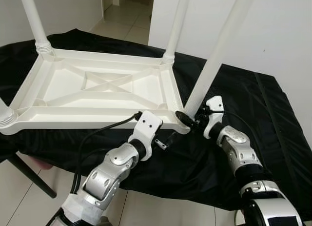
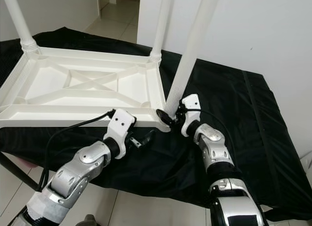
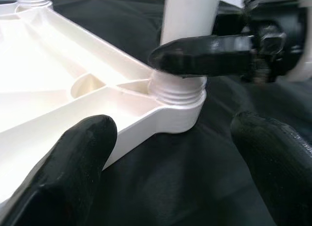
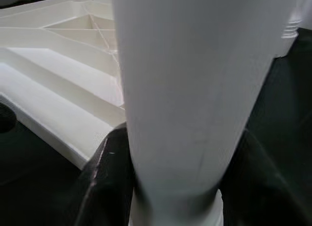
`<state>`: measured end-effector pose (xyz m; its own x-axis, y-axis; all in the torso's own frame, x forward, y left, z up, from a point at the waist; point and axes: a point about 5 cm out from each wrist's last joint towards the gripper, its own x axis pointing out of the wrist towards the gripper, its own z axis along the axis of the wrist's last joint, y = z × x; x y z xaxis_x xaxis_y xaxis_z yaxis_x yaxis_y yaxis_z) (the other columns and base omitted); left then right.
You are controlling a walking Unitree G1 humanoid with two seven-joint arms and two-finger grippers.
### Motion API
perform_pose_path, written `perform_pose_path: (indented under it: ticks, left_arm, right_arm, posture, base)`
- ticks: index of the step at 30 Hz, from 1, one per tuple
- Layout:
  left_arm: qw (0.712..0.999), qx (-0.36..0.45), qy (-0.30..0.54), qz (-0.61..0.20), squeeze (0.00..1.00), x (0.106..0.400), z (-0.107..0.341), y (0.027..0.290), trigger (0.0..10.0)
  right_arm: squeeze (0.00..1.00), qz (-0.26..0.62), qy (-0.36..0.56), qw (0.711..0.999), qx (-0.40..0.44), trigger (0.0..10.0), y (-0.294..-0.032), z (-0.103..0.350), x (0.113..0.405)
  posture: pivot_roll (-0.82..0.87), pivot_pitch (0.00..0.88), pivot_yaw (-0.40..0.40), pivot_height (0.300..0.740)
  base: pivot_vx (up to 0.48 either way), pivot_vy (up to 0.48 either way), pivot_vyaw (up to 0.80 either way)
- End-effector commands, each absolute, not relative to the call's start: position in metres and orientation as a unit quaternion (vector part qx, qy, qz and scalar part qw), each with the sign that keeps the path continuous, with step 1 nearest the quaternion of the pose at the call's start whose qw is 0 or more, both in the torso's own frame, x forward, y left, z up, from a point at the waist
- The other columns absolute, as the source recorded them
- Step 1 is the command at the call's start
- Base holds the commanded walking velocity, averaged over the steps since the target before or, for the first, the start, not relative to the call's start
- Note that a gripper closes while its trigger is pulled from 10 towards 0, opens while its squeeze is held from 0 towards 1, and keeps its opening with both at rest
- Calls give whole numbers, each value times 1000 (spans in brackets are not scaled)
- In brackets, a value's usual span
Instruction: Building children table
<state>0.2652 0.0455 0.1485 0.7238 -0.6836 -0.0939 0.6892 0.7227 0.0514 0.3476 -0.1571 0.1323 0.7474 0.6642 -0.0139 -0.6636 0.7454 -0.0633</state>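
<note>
Nearest the camera, at the lower edge of the left eye view, the two silver arms are seen reaching up toward the near right corner of the upturned white tabletop (image 1: 97,92), which lies underside-up on a black-draped table (image 1: 273,118) across the centre and left of the frame. The right gripper (image 1: 192,116) is closed around the base of the leg (image 1: 214,55) standing at that corner; in the right wrist view its black fingers (image 4: 105,187) are pressed against both sides of the white tube just above the threaded collar (image 3: 178,92). The left gripper (image 1: 163,140) is held open just beside the same corner (lower centre of the frame), its fingers (image 3: 68,172) spread and touching nothing that can be made out. The leg's long axis runs from the corner socket up and to the right, though it stands upright, parallel to the two far legs, one at the upper left (image 1: 34,21) and one at the upper centre (image 1: 176,26). The right arm is judged the nearer and the working one, so the coming move appears to turn on twisting the leg about its own axis; whether the thread is fully seated cannot be told.
</note>
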Motion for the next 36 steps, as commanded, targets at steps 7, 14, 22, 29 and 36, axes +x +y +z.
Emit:
perform_pose_path:
  ticks: [7, 14, 22, 29, 36]
  left_arm:
    - [913, 44, 46, -404, 0, 255, 144, 41, 10000]
    - [912, 44, 49, -406, 0, 254, 143, 41, 10000]
    - [910, 48, 46, -409, 0, 257, 144, 40, 10000]
    - [910, 48, 43, -410, 0, 258, 145, 40, 10000]
    - [908, 45, 39, -415, 0, 260, 146, 37, 10000]
  right_arm:
    - [0, 392, 2, 919, -27, 0, -150, 126, 347]
    - [0, 366, 3, 930, -13, 0, -142, 119, 342]
    - [0, 266, -6, 964, -15, 0, -137, 117, 337]
    - [0, 142, -1, 990, -12, 0, -138, 115, 327]
    - [0, 16, 8, 1000, -13, 0, -136, 113, 314]
  posture:
    - [205, 3, -106, 740]
    - [203, 0, -106, 740]
    - [191, 0, -102, 740]
    - [181, 0, -106, 740]
    - [170, 0, -104, 740]
  base:
    - [0, 0, 0]
    - [0, 0, 0]
    - [0, 0, 0]
    - [0, 0, 0]
    - [0, 0, 0]
